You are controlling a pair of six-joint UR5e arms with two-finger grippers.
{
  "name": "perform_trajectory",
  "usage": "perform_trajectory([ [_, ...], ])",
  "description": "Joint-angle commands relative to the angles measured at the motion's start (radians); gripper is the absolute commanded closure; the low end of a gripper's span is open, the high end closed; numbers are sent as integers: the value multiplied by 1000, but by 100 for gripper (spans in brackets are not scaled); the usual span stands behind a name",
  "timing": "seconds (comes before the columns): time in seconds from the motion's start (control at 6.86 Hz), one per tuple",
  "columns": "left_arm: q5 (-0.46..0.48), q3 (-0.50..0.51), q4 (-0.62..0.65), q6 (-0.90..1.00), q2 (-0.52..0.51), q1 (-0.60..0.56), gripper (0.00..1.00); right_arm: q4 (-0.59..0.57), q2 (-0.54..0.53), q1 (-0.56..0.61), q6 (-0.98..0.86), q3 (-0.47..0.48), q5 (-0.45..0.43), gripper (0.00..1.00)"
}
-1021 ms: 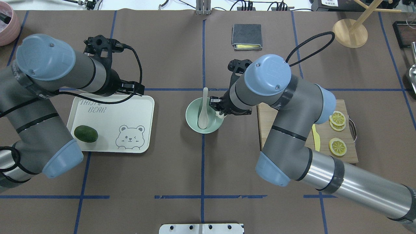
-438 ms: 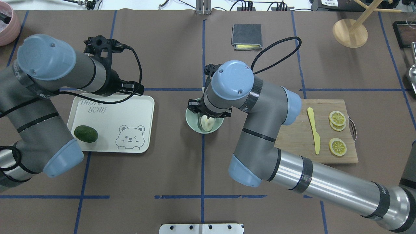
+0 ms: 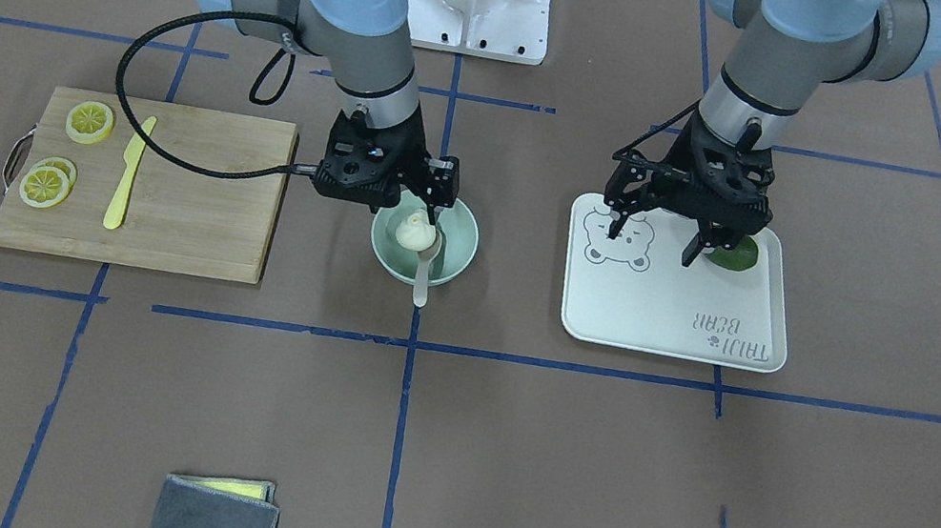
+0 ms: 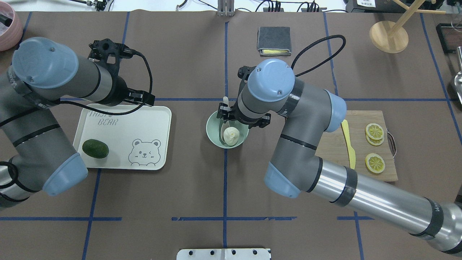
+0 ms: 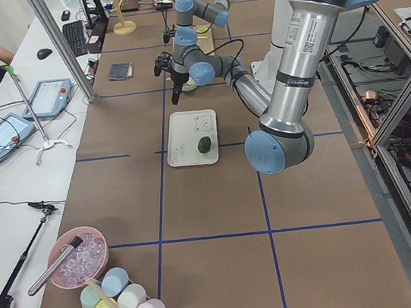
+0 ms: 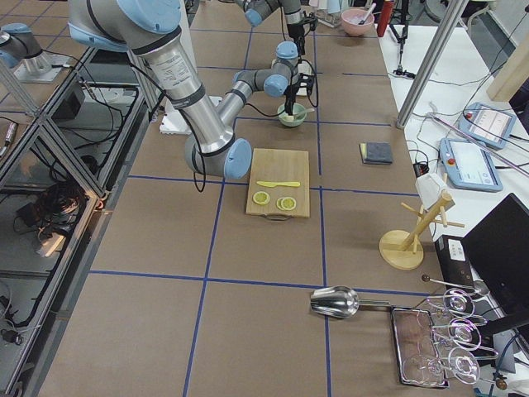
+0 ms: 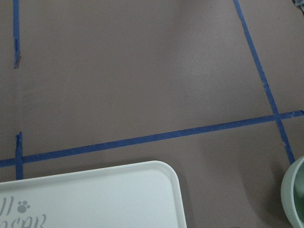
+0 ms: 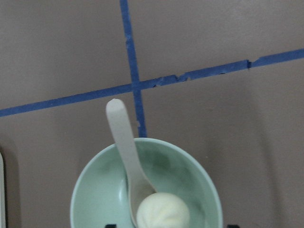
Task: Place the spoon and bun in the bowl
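The mint-green bowl (image 4: 211,126) stands at the table's middle; it also shows in the front view (image 3: 464,244) and in the right wrist view (image 8: 80,194). The cream-white bun (image 4: 231,134) (image 3: 412,229) (image 8: 163,211) lies inside it. The beige spoon (image 4: 225,102) (image 3: 423,280) (image 8: 123,142) rests with its scoop in the bowl, against the bun, and its handle out over the rim. My right gripper (image 3: 408,212) hovers just above the bowl, open, with nothing between the fingers. My left gripper (image 3: 657,239) is open and empty above the white tray.
A white bear tray (image 4: 144,119) holds a green avocado (image 4: 95,148). A wooden cutting board (image 4: 375,173) to the bowl's right carries a yellow knife (image 4: 349,148) and lemon slices (image 4: 374,131). A grey cloth (image 4: 274,40) lies at the back, and a wooden stand (image 4: 389,36) at the back right.
My right gripper carried the bun from the bowl's right rim to over the bowl; the bun now lies in the bowl and the fingers are apart. The left arm shifted slightly left.
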Motion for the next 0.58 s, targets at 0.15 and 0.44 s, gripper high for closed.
perform_trajectory([
  [0.15,-15,-25,-8,240,91,-150,4,-6,-298,289,-289,203,301,0],
  [0.44,-160,-15,-8,517,166,-336,1,-9,-486,504,-622,231,421,0],
])
